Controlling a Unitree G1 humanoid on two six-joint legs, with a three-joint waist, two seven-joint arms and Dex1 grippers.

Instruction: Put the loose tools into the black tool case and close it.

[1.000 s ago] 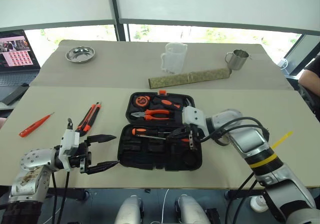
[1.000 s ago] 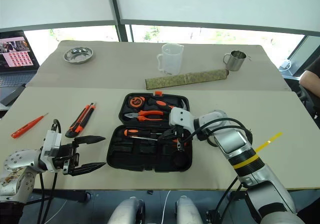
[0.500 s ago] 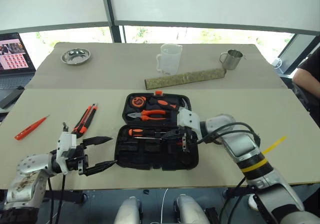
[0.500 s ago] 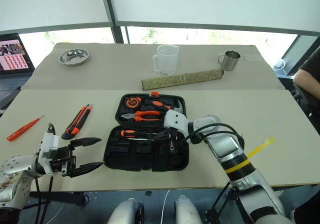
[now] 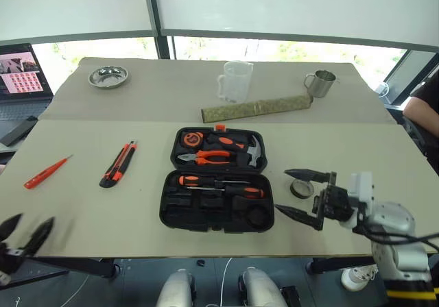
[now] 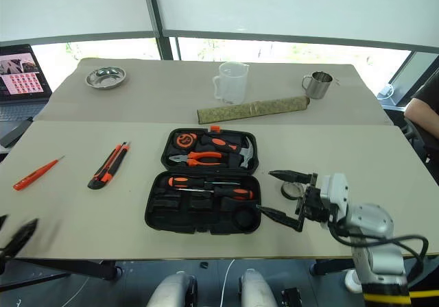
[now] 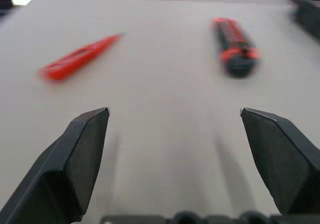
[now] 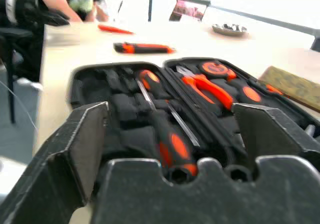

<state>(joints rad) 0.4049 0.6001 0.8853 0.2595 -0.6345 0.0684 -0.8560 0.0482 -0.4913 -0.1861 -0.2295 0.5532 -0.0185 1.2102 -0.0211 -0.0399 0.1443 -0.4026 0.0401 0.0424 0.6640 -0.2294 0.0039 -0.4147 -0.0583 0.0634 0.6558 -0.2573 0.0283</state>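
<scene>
Table (image 5: pixel 82 211): tan, holding everything below.
Case (image 5: pixel 218 211): lies open mid-table; two screwdrivers (image 5: pixel 219 188) sit in its near half.
Right gripper (image 5: pixel 302 196): fingers spread wide, empty, just right of the case.
Left gripper (image 7: pixel 175 134): spread wide, empty.
Knife (image 5: pixel 119 164): left of the case.
Orange screwdriver (image 5: pixel 46 172): farther left.
Tape roll (image 5: pixel 300 187): right of the case.

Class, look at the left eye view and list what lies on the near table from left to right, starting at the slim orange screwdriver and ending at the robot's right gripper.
slim orange screwdriver → utility knife → black tool case → tape roll → right gripper
</scene>
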